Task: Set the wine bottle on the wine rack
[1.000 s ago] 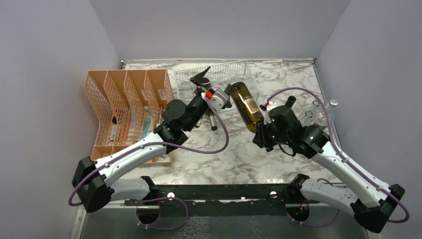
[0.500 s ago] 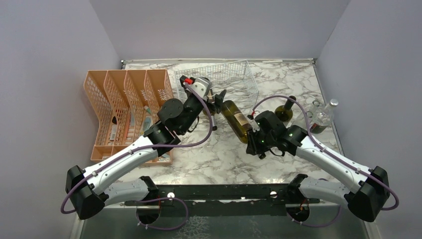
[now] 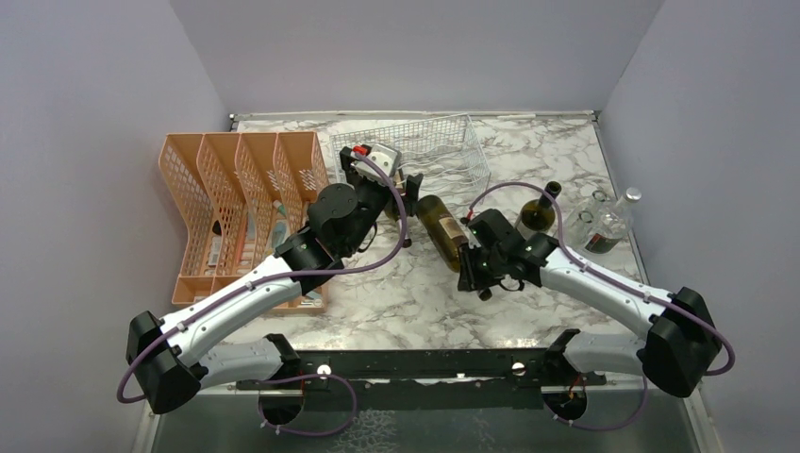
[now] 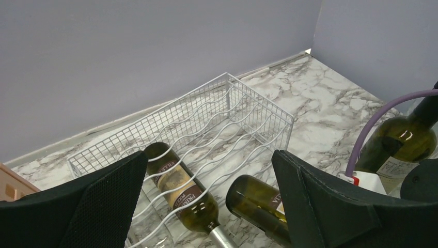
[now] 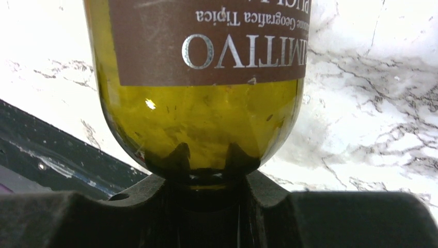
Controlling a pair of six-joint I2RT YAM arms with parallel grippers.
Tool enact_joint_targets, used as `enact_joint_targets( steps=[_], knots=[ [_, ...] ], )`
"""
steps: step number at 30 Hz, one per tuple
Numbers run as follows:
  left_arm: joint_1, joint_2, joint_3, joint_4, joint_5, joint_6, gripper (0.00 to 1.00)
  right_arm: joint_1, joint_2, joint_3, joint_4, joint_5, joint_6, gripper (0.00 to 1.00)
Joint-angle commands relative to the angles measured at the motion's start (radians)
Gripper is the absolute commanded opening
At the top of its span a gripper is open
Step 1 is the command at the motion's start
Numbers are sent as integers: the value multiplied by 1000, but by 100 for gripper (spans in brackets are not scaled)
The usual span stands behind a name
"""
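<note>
Walls: plain lilac-grey panels (image 3: 415, 47), pretty much boxing things in at the back, left and right.
Table: white marble-look table with grey veins (image 3: 425, 293), runs right up to the back wall.
Front edge: black metal rail (image 3: 425, 363) along the near side.
Light: soft and even, just mild glare on the marble.

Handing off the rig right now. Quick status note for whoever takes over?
Left tool: open, empty, hovering at the front of the wine rack.
Right tool: shut on the neck of the wine bottle. The bottle's base points toward the rack but is not in it yet.
Done: bottle gripped and close to the rack front. Two other bottles already lie in cradles.
Left to do: slide the held bottle into a free cradle, release, back off.
</note>
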Motion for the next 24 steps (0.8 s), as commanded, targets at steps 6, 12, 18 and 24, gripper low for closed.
enact_joint_targets(
  steps=[6, 12, 18, 24],
  knots=[
    [1, -15, 55, -12, -2, -44, 99, -1, 91, 47, 212, 71, 48, 1],
    [1, -35, 40, 2, -5, -47, 99, -1, 112, 45, 270, 120, 60, 1],
    [1, -43, 48, -19, -8, -48, 99, -1, 166, 56, 338, 154, 70, 1],
    [1, -48, 67, -45, -2, -51, 99, -1, 272, 95, 454, 218, 82, 1]
  ],
)
